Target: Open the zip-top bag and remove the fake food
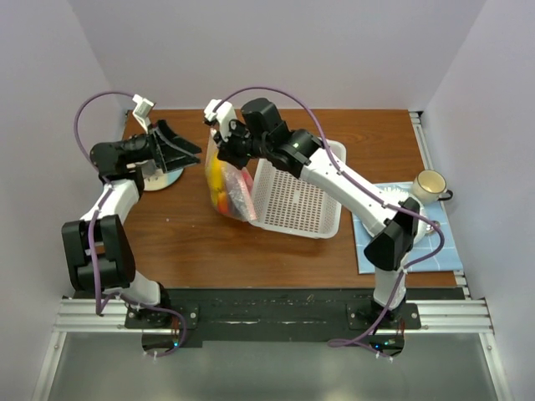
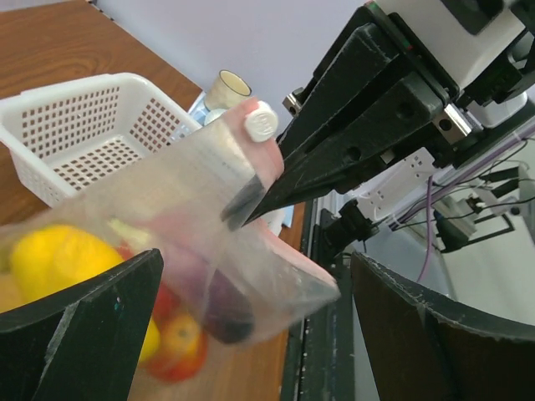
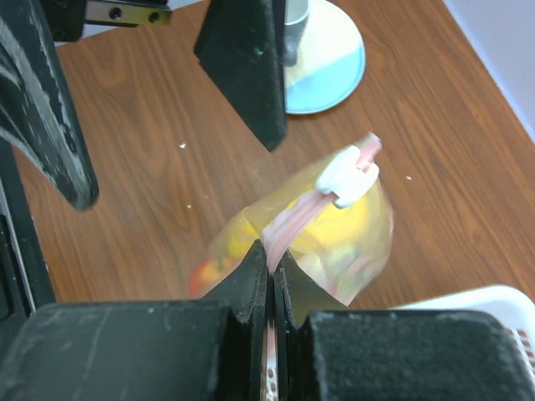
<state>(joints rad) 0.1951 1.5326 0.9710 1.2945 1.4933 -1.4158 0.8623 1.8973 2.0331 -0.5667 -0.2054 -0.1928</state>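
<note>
Bag (image 1: pixel 230 188) probably upright, zipper (image 3: pixel 294 219) uppermost

A white perforated basket (image 1: pixel 294 203) sat on the brown wooden table (image 1: pixel 251 255), right of centre and at a slight angle to the table's edges. A light-blue and cream plate lay flat near the left edge. At the right edge, a blue gridded mat (image 1: pixel 435 255) carried a cream cup (image 1: pixel 429 184) on its far corner
</note>
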